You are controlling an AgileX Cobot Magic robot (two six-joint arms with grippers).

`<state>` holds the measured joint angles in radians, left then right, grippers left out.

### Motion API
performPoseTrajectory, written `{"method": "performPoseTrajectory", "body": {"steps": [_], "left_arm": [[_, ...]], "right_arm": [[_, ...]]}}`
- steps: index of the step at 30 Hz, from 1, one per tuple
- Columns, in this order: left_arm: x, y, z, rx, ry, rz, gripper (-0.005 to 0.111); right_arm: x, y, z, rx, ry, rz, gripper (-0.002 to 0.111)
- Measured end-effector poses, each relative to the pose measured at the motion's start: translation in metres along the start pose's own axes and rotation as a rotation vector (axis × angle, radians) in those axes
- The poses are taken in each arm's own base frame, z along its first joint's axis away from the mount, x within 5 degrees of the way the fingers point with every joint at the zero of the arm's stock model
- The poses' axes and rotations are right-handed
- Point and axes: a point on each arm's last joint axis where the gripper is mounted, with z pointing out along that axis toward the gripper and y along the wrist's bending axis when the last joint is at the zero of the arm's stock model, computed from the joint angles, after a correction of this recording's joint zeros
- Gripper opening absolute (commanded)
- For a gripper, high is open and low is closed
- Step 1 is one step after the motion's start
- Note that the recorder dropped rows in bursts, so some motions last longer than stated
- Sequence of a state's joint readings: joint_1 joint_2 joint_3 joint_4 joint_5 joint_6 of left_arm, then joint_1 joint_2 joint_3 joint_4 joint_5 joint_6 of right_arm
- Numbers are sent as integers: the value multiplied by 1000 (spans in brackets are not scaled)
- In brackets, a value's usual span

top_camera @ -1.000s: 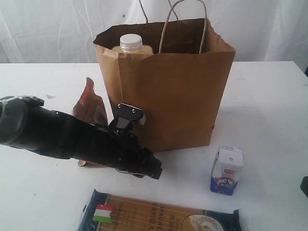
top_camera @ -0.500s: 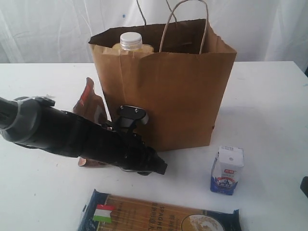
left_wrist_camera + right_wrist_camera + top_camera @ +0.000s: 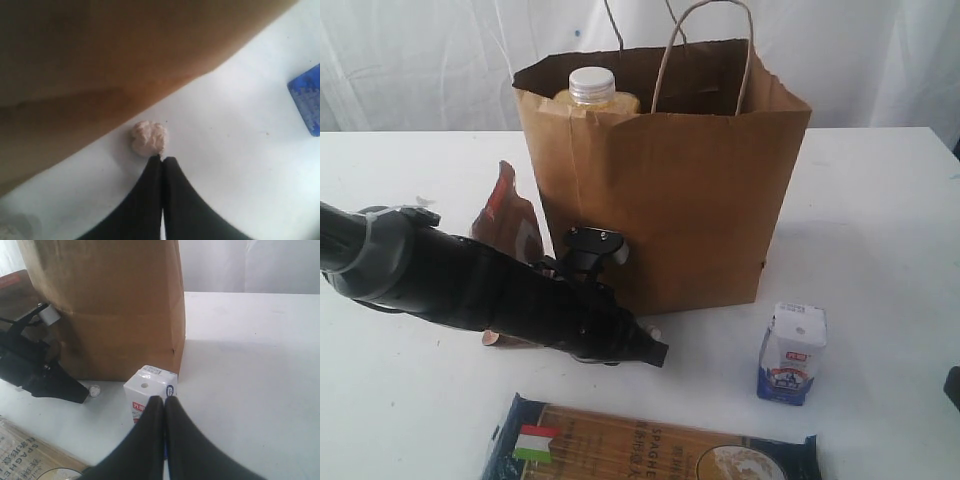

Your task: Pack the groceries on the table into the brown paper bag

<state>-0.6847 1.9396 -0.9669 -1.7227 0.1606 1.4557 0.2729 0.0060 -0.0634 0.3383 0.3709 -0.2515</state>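
Left gripper of mine is pinched shut, empty, tips touching a small pale lump at the foot of the tall brown kraft paper bag; the white-blue carton stands beside that bag's front, the yellow white-capped bottle inside it.

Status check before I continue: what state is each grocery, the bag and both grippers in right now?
brown paper bag: upright, mouth open.
yellow white-capped bottle: upright in the bag, cap on.
white-blue carton: upright on the table, unpacked.
dark-blue spaghetti pack: flat on the table, unpacked.
brown pouch: beside the bag, unpacked.
left gripper: shut, tips at a small white lump.
right gripper: shut, empty.
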Motion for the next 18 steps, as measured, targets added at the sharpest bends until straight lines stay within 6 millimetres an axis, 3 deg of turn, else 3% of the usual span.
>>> {"method": "performPoseTrajectory", "body": {"steps": [7, 18], "left_arm": [[-5, -3, -7, 0, -20, 12, 0], [12, -14, -54, -29, -45, 27, 0]], "right_arm": [[0, 0, 0, 0, 0, 0, 0], [0, 0, 0, 0, 0, 0, 0]]}}
